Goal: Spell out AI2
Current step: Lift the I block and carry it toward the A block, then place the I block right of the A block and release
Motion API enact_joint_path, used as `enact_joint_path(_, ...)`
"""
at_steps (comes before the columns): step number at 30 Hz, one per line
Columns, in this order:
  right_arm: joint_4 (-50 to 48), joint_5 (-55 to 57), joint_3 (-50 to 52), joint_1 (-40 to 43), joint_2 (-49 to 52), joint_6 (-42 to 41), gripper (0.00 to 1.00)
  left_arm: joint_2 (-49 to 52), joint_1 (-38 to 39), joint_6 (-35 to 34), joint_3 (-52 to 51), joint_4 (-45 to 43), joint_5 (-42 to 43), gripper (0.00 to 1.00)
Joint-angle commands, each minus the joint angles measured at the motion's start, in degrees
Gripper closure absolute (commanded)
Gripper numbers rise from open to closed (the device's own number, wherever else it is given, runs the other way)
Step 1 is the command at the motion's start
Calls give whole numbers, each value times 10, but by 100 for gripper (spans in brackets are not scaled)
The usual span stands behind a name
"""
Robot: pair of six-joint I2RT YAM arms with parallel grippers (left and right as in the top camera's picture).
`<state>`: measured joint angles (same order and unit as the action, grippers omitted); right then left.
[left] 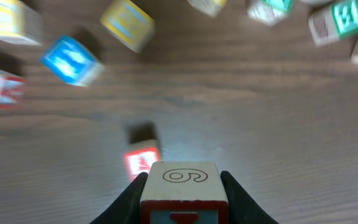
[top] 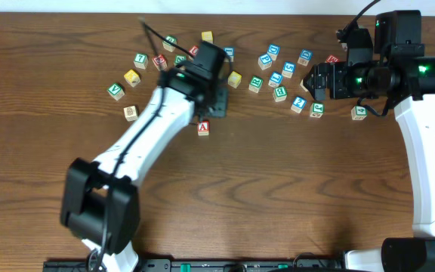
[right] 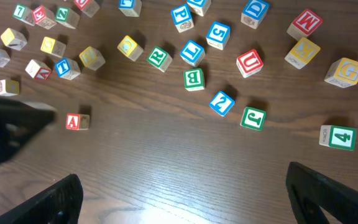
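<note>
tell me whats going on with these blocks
The left gripper is shut on a block, close to the red A, which lies apart from the scattered blocks. The right gripper hangs open near the blue 2. Only the A looks placed so far.

Red-lettered A block (top: 203, 128) face up, alone; blue 2 block (top: 299, 103) near other blocks, turned askew.

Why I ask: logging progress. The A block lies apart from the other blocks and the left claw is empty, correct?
No: the left claw holds a numbered block, as the left wrist view shows. The A block does lie apart.
</note>
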<state>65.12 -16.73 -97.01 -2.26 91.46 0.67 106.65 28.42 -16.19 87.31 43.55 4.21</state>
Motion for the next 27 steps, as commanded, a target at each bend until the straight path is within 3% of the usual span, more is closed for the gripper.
enact_joint_path(1,2,1,-7,-4,0,7,1,35,23,-25,-7,-1,-2,74)
enact_joint_path(10,2,1,-7,-4,0,7,1,76,70,-48,-7,-32,-10,74)
enact_joint_path(27,5,1,-7,-4,0,7,1,145,71,-161,-8,-37,-144,74)
